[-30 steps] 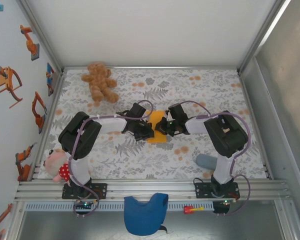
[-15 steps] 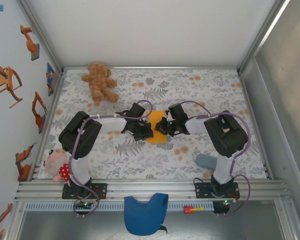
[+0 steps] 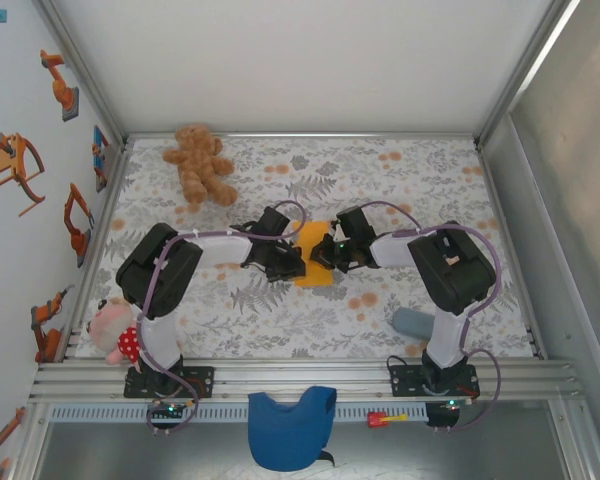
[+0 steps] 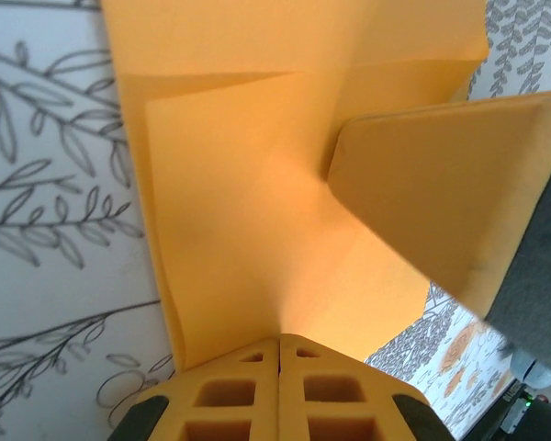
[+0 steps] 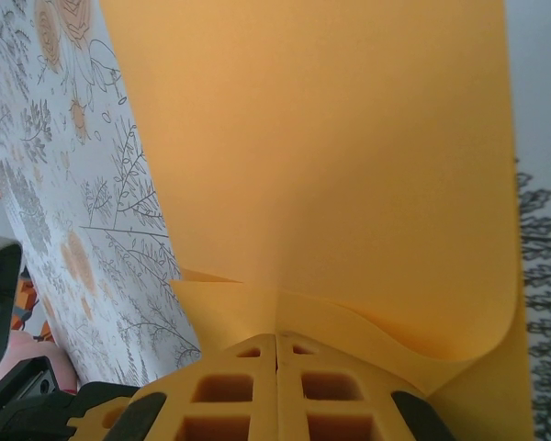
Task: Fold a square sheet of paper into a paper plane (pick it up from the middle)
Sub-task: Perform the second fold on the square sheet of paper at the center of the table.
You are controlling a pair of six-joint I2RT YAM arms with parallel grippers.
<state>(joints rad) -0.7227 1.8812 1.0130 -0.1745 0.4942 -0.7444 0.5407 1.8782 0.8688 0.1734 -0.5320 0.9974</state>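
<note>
Two arms meet at the middle of a table [image 3: 430,190] covered in a pale cloth printed with grey leaves and orange blooms. Aluminium rails and white walls box it in, and several orange robot-arm decals [image 3: 18,165] dot the left wall. I count one square sheet of paper [image 3: 315,250], bright orange and partly creased, lying mid-table between the grippers. My left gripper [image 3: 298,262] has its fingers pressed together on the sheet's left side; the right gripper [image 3: 318,256] pinches the opposite side the same way. One brown teddy bear [image 3: 200,165] sits far left and one pink plush toy [image 3: 113,330] near left. One blue cloth [image 3: 290,425] drapes over the front rail, and one grey-blue object [image 3: 415,322] lies near the right base.
</note>
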